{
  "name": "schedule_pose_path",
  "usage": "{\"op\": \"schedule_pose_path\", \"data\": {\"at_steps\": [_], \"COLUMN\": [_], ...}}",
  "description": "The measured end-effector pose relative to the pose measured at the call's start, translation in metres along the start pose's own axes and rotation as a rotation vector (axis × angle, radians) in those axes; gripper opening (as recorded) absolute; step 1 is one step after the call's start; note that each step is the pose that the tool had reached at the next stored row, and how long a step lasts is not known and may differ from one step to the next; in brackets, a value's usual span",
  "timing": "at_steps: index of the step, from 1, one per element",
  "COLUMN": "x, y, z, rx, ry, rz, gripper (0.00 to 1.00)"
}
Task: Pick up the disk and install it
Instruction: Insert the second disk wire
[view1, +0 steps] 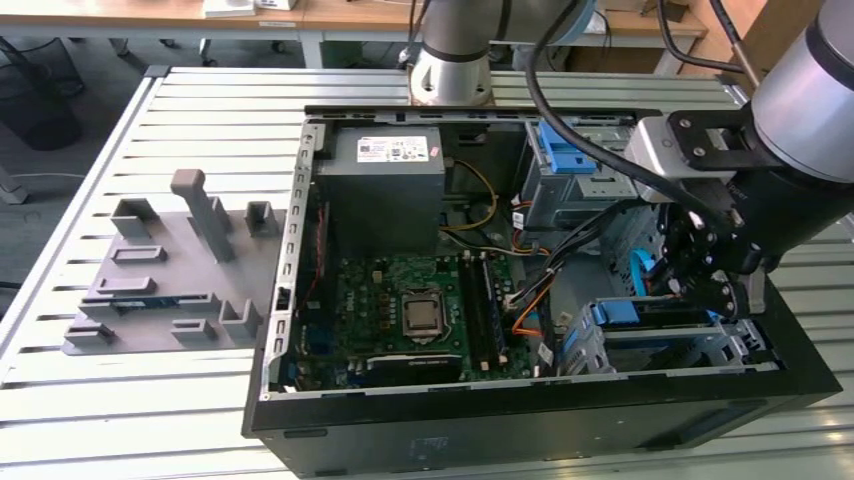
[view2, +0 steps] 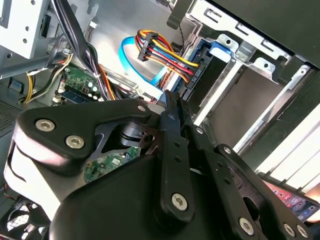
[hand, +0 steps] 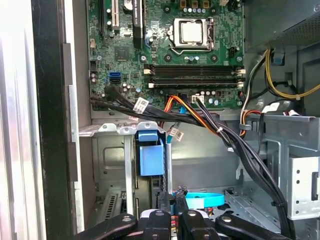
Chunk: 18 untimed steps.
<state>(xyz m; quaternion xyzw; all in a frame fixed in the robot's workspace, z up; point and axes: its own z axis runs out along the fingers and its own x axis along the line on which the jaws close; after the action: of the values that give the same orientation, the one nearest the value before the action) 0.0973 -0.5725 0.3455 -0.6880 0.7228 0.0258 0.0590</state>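
Disk (view1: 657, 313) seated in drive cage (view1: 727, 345); hand (hand: 175, 207) nearly closed, gripping something.

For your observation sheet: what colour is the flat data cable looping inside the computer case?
Light blue; the data cable shows best in the second wrist view.

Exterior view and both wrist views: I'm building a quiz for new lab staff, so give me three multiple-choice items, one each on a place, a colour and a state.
1. Where does the grey fixture stand?
A. On the table, at the exterior view's left of the computer case
B. Inside the case
C. On top of the arm

2. What colour is the looped flat cable?
A. Red
B. Green
C. Light blue

3. How is the case?
A. Closed
B. Open, motherboard exposed
C. Wrapped in foil

Key: 1 A, the grey fixture sits on the table beside the computer case. 2 C, the looped flat cable is light blue. 3 B, the motherboard shows.
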Motion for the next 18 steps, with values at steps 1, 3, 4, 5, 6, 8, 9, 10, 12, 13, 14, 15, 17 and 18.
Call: {"op": "schedule_pose_path", "data": {"at_steps": [1, 3, 4, 5, 6, 8, 9, 10, 12, 13, 14, 15, 17, 18], "x": [0.0007, 0.0028, 0.0038, 0.0044, 0.0045, 0.0046, 0.0046, 0.0046, 0.0047, 0.0049, 0.0051, 0.0054, 0.0059, 0.0063], "y": [0.0000, -0.0001, -0.0001, -0.0001, 0.0000, -0.0006, -0.0015, -0.0025, -0.0035, -0.0036, -0.0038, -0.0040, -0.0041, -0.0040], "z": [0.0004, 0.0016, 0.0022, 0.0031, 0.0038, 0.0044, 0.0047, 0.0050, 0.0059, 0.0064, 0.0067, 0.0070, 0.0075, 0.0076], "rx": [0.0000, 0.0000, 0.0000, 0.0000, 0.0000, -0.0001, -0.0001, -0.0002, -0.0002, -0.0001, -0.0001, 0.0000, 0.0003, 0.0004], "ry": [0.0000, -0.0001, -0.0001, -0.0004, -0.0005, 0.0001, 0.0000, -0.0002, -0.0003, -0.0002, 0.0000, 0.0001, 0.0001, 0.0001], "rz": [0.000, 0.000, 0.000, 0.000, 0.000, 0.000, 0.000, 0.000, 0.000, 0.001, 0.001, 0.002, 0.004, 0.005], "gripper": [0.16, 0.16, 0.16, 0.16, 0.16, 0.16, 0.16, 0.16, 0.16, 0.16, 0.16, 0.16, 0.16, 0.16]}}
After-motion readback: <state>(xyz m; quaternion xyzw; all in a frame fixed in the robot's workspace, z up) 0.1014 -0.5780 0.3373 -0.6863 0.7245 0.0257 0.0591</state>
